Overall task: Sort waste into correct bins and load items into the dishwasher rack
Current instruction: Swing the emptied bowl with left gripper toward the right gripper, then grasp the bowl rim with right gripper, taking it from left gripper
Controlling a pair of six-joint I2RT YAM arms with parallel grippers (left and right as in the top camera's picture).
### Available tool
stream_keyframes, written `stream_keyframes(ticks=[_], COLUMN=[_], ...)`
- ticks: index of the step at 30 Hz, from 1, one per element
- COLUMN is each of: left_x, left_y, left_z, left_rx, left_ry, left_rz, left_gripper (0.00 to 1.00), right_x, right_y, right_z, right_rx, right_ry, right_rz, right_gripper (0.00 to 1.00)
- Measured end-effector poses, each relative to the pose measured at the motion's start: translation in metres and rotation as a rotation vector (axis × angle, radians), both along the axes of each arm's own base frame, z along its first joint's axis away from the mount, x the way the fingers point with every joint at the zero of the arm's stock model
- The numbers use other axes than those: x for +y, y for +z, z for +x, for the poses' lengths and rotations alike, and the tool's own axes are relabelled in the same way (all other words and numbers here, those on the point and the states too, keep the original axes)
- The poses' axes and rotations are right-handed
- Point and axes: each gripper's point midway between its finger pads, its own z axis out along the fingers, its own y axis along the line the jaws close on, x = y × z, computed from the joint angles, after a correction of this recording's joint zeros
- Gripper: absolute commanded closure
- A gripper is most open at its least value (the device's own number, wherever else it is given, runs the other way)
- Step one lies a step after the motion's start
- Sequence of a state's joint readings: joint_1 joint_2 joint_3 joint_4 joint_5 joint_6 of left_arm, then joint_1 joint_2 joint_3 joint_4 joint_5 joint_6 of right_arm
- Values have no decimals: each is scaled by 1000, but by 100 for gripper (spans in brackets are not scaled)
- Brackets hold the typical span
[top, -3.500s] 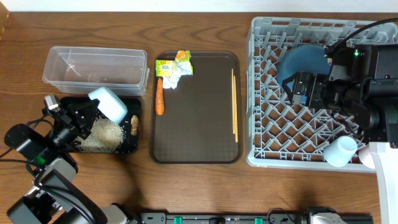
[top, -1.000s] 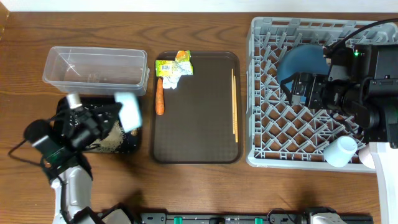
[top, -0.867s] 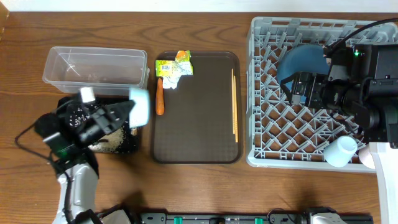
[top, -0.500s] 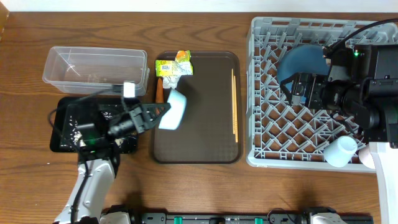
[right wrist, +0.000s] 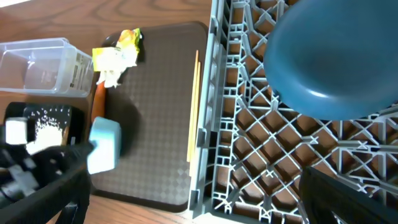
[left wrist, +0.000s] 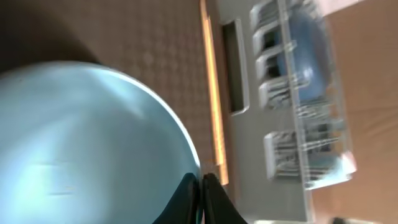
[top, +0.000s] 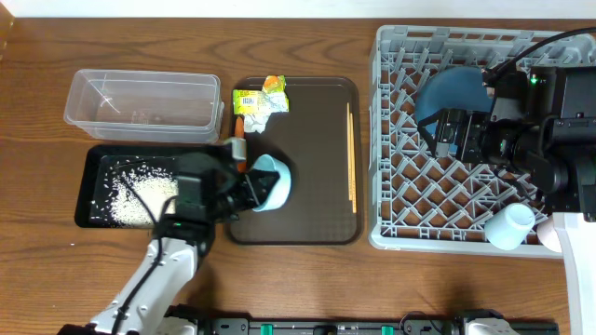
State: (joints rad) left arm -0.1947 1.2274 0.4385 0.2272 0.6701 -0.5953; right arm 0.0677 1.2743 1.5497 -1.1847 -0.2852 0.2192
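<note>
My left gripper (top: 250, 186) is shut on the rim of the light blue cup (top: 270, 183) and holds it on its side over the brown serving tray; the cup fills the lower left of the left wrist view (left wrist: 81, 143). Loose white rice (top: 135, 191) lies in the black tray (top: 91, 158). The clear tub (top: 140, 98) stands behind it. The carrot (top: 239, 130) and the wrapper (top: 261, 98) lie on the serving tray's far left, the chopsticks (top: 351, 158) along its right side. The dark blue bowl (top: 456, 91) stands in the grey rack (top: 396, 140). My right gripper (top: 449, 135) hangs open and empty over the rack. The brown lump is hidden.
The brown serving tray (top: 307, 186) lies between the black tray and the rack. A small white bowl (top: 510, 226) sits upside down at the rack's near right corner. My left arm lies across the black tray's right end. The right arm's body covers the rack's right side.
My left gripper has carried the light blue cup to the right, from above the black tray to above the serving tray. The right arm has not moved.
</note>
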Motion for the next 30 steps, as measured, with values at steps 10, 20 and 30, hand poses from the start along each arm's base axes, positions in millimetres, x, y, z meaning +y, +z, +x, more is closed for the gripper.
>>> stream_keyframes(ticks=[10,20,30], left_x=[-14,-26,-26], left_y=[-31,-37,-12], left_z=[-15,-29,-28], left_rx=[-48,-49,-70], left_ry=[-30,-101,-105], left_rz=[279,354,370], left_gripper=[87,34,30], right_x=[0,16,65], right_y=[0,7,3], right_z=[0,2,-3], right_rx=[0,-47,-52], right_ry=[0,88,244], right_rz=[0,15,9], right_gripper=[1,1,5])
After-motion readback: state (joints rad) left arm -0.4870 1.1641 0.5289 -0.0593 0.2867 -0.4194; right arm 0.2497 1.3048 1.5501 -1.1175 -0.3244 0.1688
